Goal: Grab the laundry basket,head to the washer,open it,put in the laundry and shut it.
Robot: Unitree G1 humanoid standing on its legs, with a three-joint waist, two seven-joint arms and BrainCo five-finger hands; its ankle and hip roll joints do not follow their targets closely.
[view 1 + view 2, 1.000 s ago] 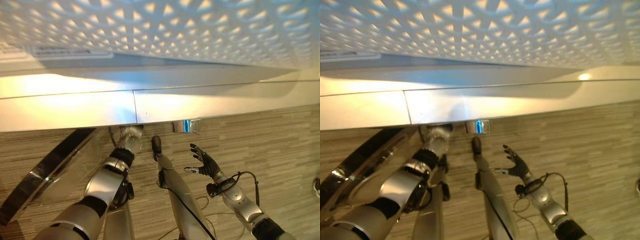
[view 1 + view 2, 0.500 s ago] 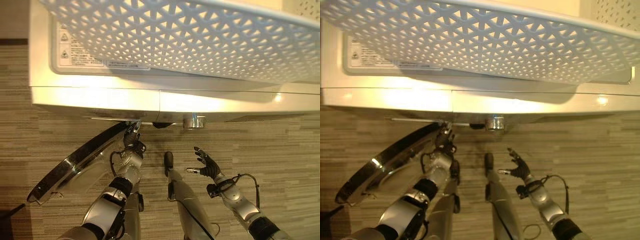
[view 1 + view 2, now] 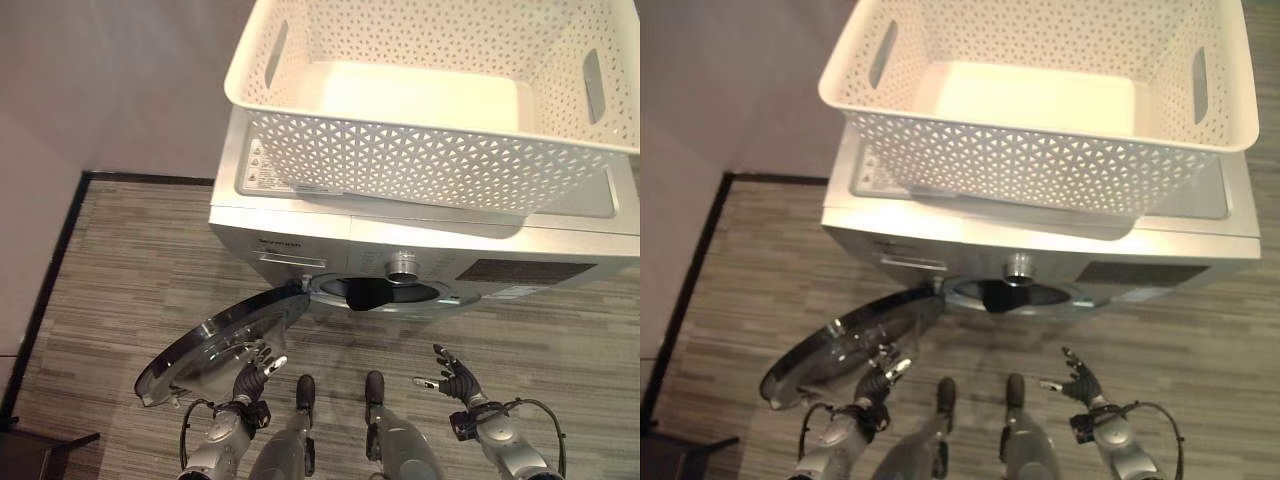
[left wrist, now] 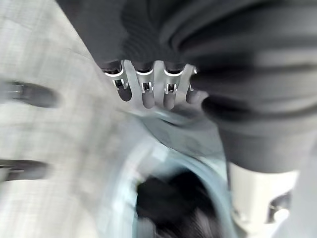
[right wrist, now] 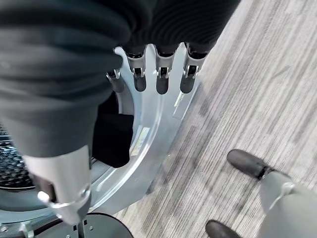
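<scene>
My left hand [image 3: 252, 377], fingers relaxed and holding nothing, is nearest the open washer door [image 3: 215, 340]; right hand [image 3: 455, 379] is spread.

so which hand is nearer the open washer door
Left. The left hand is right at the washer door's lower edge; the right hand hangs open off to the other side, below the drum opening.

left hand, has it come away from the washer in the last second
Yes. It was down at the front panel's lower edge by the door hinge; now the left hand sits higher beside the open washer door, off the washer front.
</scene>
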